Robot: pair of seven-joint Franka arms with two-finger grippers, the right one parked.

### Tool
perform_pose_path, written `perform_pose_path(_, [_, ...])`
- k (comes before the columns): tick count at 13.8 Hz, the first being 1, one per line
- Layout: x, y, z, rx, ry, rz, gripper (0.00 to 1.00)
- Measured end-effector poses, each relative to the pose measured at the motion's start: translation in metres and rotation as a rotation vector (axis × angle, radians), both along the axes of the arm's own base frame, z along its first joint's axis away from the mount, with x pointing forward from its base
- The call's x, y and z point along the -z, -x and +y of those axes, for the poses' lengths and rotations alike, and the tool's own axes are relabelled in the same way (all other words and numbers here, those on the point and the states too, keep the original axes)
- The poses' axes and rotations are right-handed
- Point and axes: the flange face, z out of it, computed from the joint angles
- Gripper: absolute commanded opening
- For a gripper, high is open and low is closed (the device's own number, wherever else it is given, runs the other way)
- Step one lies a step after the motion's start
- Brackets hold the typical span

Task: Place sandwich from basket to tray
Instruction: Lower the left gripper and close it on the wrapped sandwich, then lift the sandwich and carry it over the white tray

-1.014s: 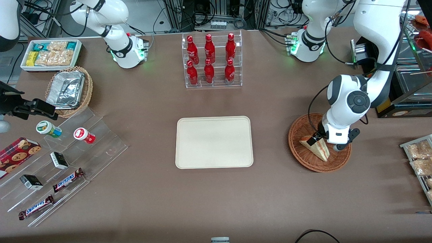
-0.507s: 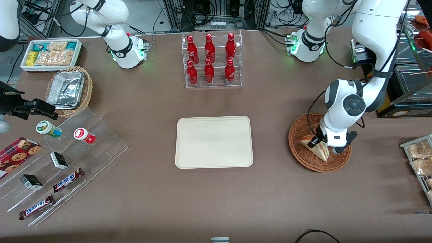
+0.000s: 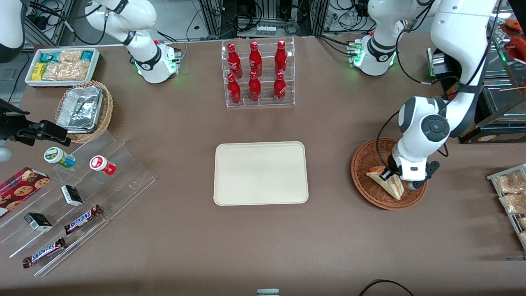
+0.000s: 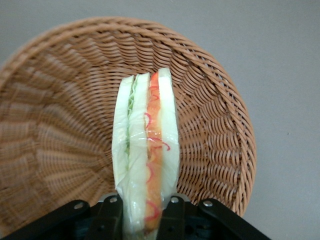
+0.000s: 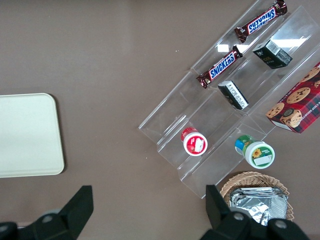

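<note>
Soft white bread is your problem: the gripper [image 3: 387, 174] is clamped on the sandwich [image 4: 146, 160] over the wicker basket [image 3: 365, 187]. Squeeze too hard and it squashes; swing fast toward the tray [image 3: 260, 173] and it can slip out.

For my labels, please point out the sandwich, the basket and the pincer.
sandwich [image 4: 146, 165], left wrist view, cut edge.
basket [image 3: 361, 164], front view, woven inside wall.
pincer [image 3: 388, 174], front view, between fingertips, at sandwich.

Clear rack [image 3: 259, 74] of six red bottles sits mid-table, farther from the front camera. Toward the parked arm's end: white bin of snack packets [image 3: 62, 65], wicker basket with foil trays [image 3: 84, 110], tiered clear stand [image 3: 82, 197] carrying two Snickers bars [image 3: 82, 218], small cups and boxes; cookie box [image 3: 20, 189] beside it.
</note>
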Motion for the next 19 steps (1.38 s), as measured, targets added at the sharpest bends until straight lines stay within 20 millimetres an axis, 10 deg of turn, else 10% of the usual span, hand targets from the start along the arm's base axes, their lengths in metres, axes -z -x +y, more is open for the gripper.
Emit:
perform_pose_path(3, [-0.062, -0.005, -0.034, 0.054, -0.035, 0.061, 0.00])
perform_pose_path(8, [-0.133, 0.012, -0.152, 0.242, -0.013, 0.063, 0.00])
perform_pose_path(14, [-0.126, 0.055, -0.290, 0.482, 0.011, 0.042, 0.00])
perform_pose_path(19, [-0.054, 0.095, -0.407, 0.639, -0.037, 0.046, 0.00])
